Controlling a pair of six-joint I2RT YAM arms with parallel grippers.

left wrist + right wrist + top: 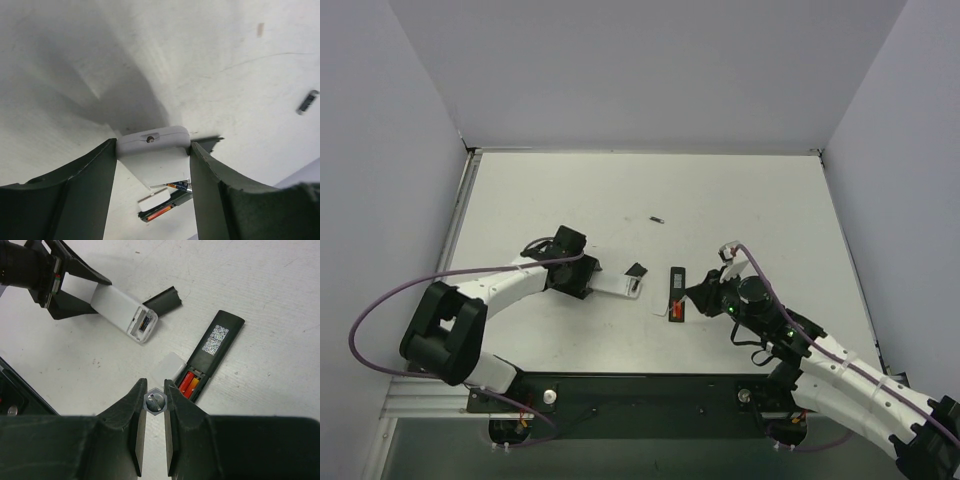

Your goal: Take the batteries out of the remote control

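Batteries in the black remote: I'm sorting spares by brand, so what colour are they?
The batteries are red and orange, clearest in the right wrist view.

Shining bright and even from overhead, washing the white table [620,200] pale and nearly flat toward its far edge. Casting only faint, soft shadows close under the left arm [500,288] and right arm [840,365] near the near edge. Throwing a broad grey shadow ahead of the left gripper [153,150] in its wrist view. Blurring the dark fingers [120,440] of the right gripper [154,385] in the close foreground, bending lines slightly at the frame edges.
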